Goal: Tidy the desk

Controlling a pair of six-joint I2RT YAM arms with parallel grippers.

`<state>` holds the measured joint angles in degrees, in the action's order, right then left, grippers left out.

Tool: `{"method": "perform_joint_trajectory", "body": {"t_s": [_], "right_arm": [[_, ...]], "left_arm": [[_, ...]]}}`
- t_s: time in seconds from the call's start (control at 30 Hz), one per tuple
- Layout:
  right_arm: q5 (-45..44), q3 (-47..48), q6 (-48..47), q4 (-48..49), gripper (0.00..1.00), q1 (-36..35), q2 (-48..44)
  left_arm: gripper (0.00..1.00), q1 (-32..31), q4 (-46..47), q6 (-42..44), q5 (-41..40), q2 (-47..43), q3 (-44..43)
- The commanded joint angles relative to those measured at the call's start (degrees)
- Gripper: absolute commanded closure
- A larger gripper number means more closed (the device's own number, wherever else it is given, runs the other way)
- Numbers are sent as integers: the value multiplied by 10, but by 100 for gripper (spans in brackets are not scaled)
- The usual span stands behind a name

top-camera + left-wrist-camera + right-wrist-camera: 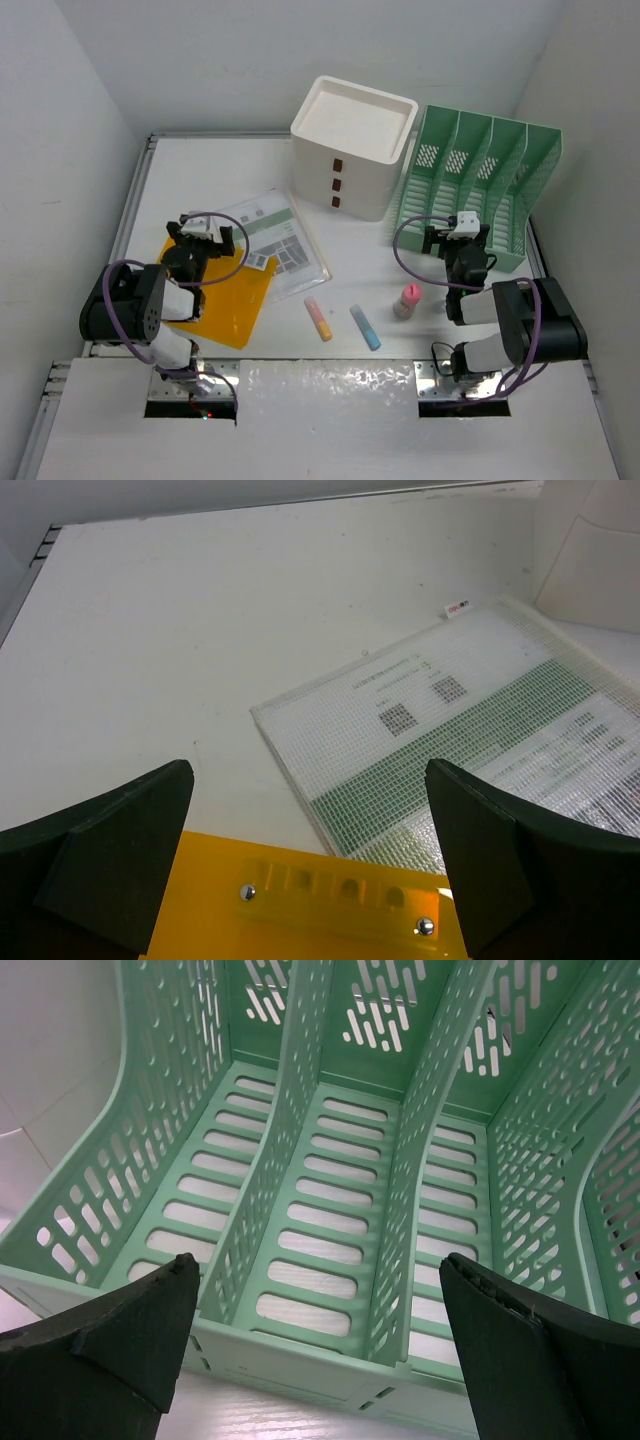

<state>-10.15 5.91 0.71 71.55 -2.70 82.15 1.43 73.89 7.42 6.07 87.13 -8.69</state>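
Note:
The white desk (200, 170) carries an orange folder (232, 300) at the left, with a clear mesh document pouch (280, 238) lying beside and partly under it. An orange highlighter (318, 319), a blue highlighter (365, 327) and a small pink bottle (407, 300) lie near the front middle. My left gripper (208, 228) is open and empty above the folder's far edge (320, 900), the pouch (470, 740) just ahead. My right gripper (458, 232) is open and empty, facing the green file rack (330, 1210).
A white three-drawer box (352, 145) stands at the back centre. The green slotted file rack (480, 185) stands at the back right. Walls close in on the left, back and right. Metal rails (135, 195) edge the desk.

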Motion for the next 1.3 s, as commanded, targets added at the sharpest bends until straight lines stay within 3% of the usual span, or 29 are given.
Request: {"method": "perform_joint_trajectory", "body": {"t_s": [0.0,0.07,0.1,0.2,0.23,0.3,0.33,0.37,0.47,0.5,0.57,0.67,0.7,0.77,0.8,0.9,1.03,1.27], "right_arm": [[-41,-16,-17,-84,1,10,12],[-52,11,-16,-154,1,10,-29],[-52,26,-17,-195,1,9,-50],[-55,102,-7,-362,1,10,-127],[-53,128,11,-455,4,10,-159],[-51,210,43,-552,10,9,-187],[-48,239,55,-635,20,9,-197],[-43,292,78,-669,25,5,-216],[-16,368,97,-747,38,-4,-236],[24,381,100,-749,43,-11,-245],[82,428,94,-745,51,-18,-247],[215,511,55,-736,53,-35,-216],[247,537,41,-756,53,-48,-179],[254,636,-25,-796,51,-66,-132],[259,670,-44,-819,42,-80,-104],[288,795,-77,-896,37,-93,13],[298,927,-80,-929,38,-101,154],[345,1034,-125,-1004,43,-125,286]], "left_arm": [[0,-2,18,1,37,-6,-19],[0,-1,-28,7,54,-50,-66],[1,0,-198,10,58,-75,-106],[3,0,-353,22,70,-129,-220],[4,0,-393,36,79,-138,-279],[9,0,-534,43,109,-135,-349],[10,0,-578,48,120,-124,-387],[13,0,-650,51,149,-117,-458],[19,-1,-735,40,211,-87,-570],[23,-5,-738,40,268,-82,-587],[41,-31,-759,50,290,-76,-610],[58,-132,-805,124,222,-72,-621],[59,-188,-817,138,189,-70,-622],[58,-237,-824,152,158,-64,-622],[58,-277,-818,150,124,-61,-621],[49,-336,-792,134,47,-35,-618],[33,-369,-764,93,-23,43,-651],[31,-384,-707,67,-114,131,-708]]}}
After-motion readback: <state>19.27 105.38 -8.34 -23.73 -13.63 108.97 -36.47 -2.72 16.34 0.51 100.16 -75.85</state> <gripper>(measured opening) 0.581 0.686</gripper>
